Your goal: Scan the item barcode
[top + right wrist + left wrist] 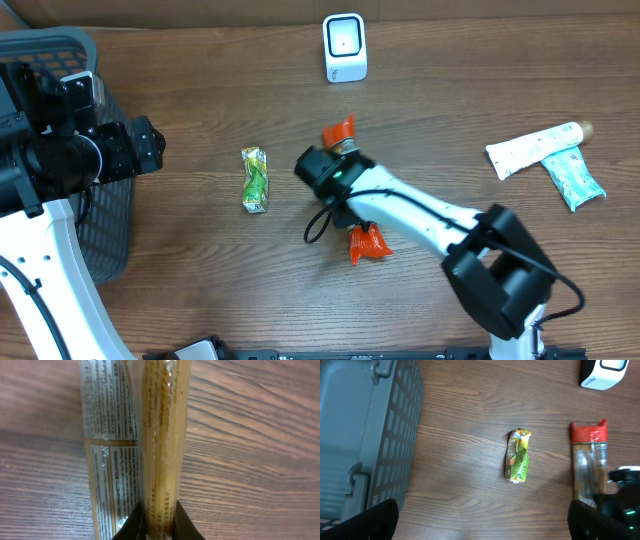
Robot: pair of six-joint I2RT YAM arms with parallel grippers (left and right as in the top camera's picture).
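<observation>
A long clear packet of noodles with orange-red ends [368, 243] lies on the wooden table, and my right gripper [349, 192] is shut on its middle. In the right wrist view the packet [165, 435] runs up between the two black fingertips [132, 527], pinched along a raised fold, with a silver printed label to its left. No barcode shows. The white scanner [345, 47] stands at the table's far edge, beyond the packet. My left gripper [140, 148] hovers open beside the basket, with nothing between its fingers [375, 520]; the noodle packet [590, 460] sits at the right of its view.
A dark grey mesh basket [100, 210] stands at the left edge. A small green snack packet [256, 180] lies left of the noodle packet. A white tube [535, 148] and a teal sachet [575, 180] lie at the far right.
</observation>
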